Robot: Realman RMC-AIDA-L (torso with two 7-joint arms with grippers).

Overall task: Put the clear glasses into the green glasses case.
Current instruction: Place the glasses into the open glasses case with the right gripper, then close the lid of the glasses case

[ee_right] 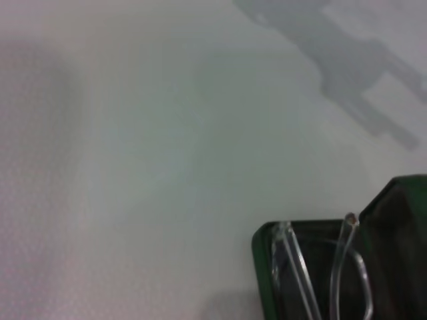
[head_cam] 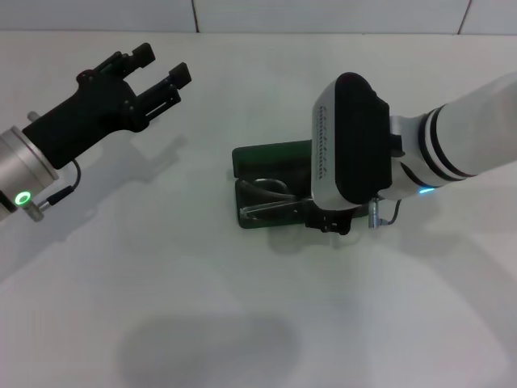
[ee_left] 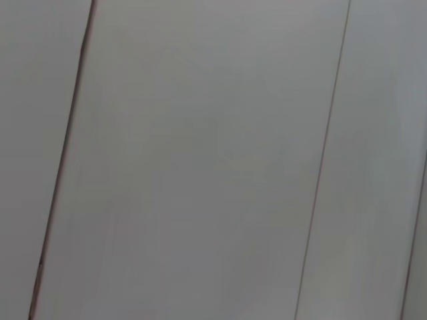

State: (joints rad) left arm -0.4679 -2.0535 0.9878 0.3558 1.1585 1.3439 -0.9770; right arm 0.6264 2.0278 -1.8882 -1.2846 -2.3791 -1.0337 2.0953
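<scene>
No text, label, brand, number or sign can be read anywhere in these views. The open lid of the green glasses case (head_cam: pixel 271 158), just behind the right gripper (head_cam: pixel 327 220), shows plain dark green (any lettering there is too small to make out).

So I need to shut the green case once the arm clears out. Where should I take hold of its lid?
Grip the green glasses case lid by its far free edge, coming from behind. It stands open away from the robot, and the clear glasses lie in the tray, the right gripper over that end.
</scene>
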